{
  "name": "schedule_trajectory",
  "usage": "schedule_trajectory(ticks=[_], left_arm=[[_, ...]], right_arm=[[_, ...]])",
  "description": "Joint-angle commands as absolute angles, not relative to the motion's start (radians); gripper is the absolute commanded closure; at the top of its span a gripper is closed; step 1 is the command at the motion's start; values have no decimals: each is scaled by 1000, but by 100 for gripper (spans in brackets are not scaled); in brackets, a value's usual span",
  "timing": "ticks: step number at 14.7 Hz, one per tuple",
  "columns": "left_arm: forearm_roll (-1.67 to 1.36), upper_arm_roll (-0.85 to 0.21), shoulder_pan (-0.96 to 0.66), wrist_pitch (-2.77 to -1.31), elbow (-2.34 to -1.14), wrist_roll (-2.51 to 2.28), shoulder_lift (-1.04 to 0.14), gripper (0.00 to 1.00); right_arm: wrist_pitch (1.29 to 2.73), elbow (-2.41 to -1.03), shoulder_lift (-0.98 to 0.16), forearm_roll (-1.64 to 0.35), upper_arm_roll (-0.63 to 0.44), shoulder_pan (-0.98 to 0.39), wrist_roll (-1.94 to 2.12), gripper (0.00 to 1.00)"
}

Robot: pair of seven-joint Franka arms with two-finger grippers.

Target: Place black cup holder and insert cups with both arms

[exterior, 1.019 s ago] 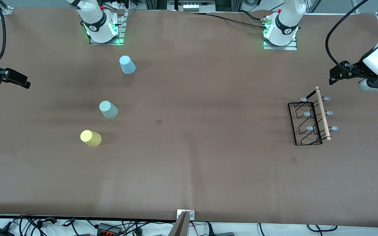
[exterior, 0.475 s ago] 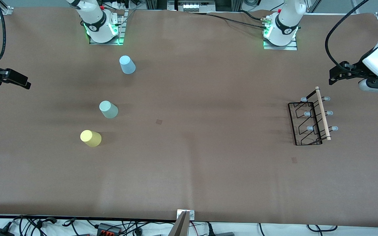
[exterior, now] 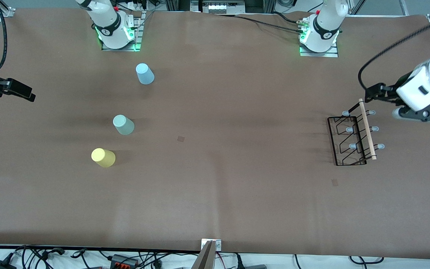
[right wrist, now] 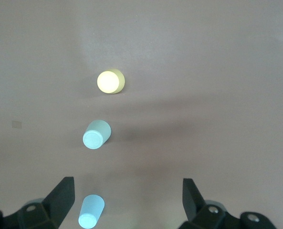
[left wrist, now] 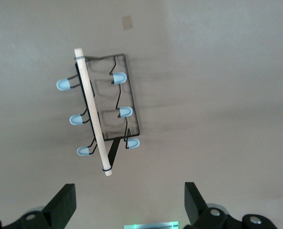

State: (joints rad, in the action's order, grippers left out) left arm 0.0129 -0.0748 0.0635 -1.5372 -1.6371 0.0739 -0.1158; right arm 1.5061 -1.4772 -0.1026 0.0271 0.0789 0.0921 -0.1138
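The yellow cup (exterior: pixel 103 157) stood upside down on the brown tabletop (exterior: pixel 215 194) nearest the front camera, toward the right arm's end; the pale grey-green cup (exterior: pixel 123 124) stood a little farther from the camera, near it, and the light blue cup (exterior: pixel 145 73) stood farther still, close to the right arm's base; all three were apart from one another. Toward the left arm's end the black cup holder (exterior: pixel 349 140) lay flat on the tabletop, its light wooden rod handle (exterior: pixel 367 129) running along its top and its light blue-tipped pegs (exterior: pixel 374 128) sticking out to both sides; it was well apart from the cups. The left tool (exterior: pixel 371 95) hung in the air over the tabletop just beside the handle's end farthest from the camera, its fingers (left wrist: pixel 62 205) spread wide and holding nothing. The right tool (exterior: pixel 21 93) waited in the air at the right arm's end of the tabletop, its fingers (right wrist: pixel 60 198) likewise spread wide and empty.
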Motion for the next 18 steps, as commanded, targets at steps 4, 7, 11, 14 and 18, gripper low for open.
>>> schedule_trajectory(ticks=[4, 7, 11, 14, 18], left_arm=[[12, -72, 150, -1641, -1647, 95, -262, 0], [23, -71, 163, -1764, -1716, 97, -273, 0], [95, -74, 166, -1929, -1839, 98, -270, 0], [95, -75, 173, -1986, -1904, 98, -265, 8], [95, -75, 176, -1983, -1911, 98, -272, 48]], right_arm=[[1502, -1463, -112, 15, 81, 77, -110, 0], [1505, -1466, -120, 17, 80, 84, -109, 0], [1497, -1486, -110, 29, 71, 78, -104, 0], [1503, -1519, -97, 25, 71, 92, -103, 0], [1486, -1511, -103, 23, 72, 95, -103, 0]])
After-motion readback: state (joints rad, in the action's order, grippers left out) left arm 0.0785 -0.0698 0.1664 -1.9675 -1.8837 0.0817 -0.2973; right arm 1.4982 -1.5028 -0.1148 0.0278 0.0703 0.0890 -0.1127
